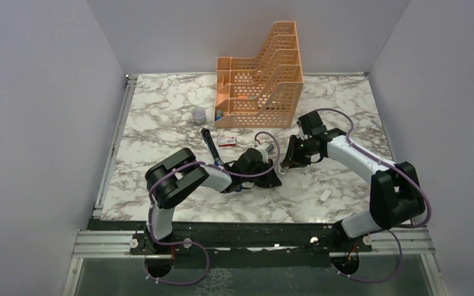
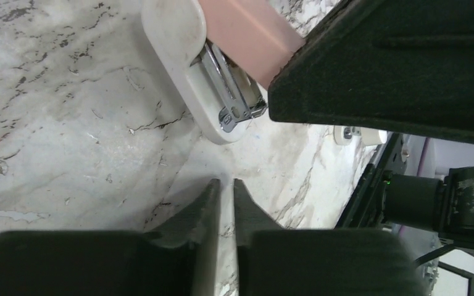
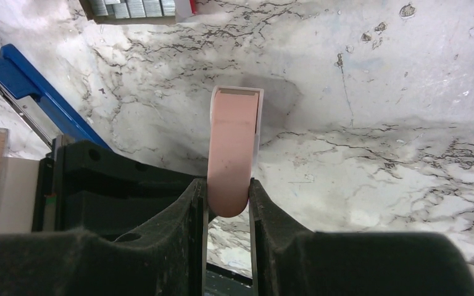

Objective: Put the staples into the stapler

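Observation:
The blue stapler lies open on the marble, left of centre; its blue arm and metal channel show in the right wrist view. The red-and-white staple box lies beside it. The dark tray of staple strips shows at the top edge of the right wrist view. My right gripper is shut on a small pink-and-white stapler. In the left wrist view this stapler's pink top sits on a white base with a metal part. My left gripper is shut and empty, just below that stapler.
An orange tiered file organiser stands at the back centre. A small clear cup stands to its left. A small white oblong piece lies at the front right. Both grippers meet near the table's middle.

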`<state>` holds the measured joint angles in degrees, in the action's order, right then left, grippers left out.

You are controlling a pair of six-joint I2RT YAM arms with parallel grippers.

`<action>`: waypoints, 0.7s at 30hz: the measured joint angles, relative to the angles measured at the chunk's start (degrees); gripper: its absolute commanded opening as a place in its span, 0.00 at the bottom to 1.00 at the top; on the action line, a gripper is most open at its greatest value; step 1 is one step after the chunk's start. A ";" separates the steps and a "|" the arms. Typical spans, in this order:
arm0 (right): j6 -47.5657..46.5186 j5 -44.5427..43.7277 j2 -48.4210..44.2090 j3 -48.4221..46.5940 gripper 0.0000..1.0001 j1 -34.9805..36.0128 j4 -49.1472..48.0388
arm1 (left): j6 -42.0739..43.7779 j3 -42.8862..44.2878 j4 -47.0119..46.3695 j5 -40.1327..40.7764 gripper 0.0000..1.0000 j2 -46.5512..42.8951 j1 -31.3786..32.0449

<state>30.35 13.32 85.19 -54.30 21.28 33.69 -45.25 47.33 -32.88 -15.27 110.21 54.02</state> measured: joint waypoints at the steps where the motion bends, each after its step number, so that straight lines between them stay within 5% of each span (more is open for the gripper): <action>1: -0.17 0.24 0.00 0.00 0.25 0.00 -0.02 | -0.44 0.00 0.04 0.02 0.30 -0.13 -0.20; 7: -0.87 3.10 -1.11 1.22 0.25 0.00 -0.24 | -2.80 -0.76 0.96 0.57 0.39 -4.04 -1.62; 16: -1.73 6.64 -5.20 3.80 0.25 -0.07 -0.28 | -6.60 -1.62 0.85 1.81 0.23 -5.97 -2.21; 21: -1.95 8.26 -5.75 4.02 0.24 -0.09 -0.68 | -7.98 -3.58 0.83 2.56 0.22 -6.29 -2.32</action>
<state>28.40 21.58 79.44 -50.28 21.19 33.01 -53.23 43.75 -32.05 -12.71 103.92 51.70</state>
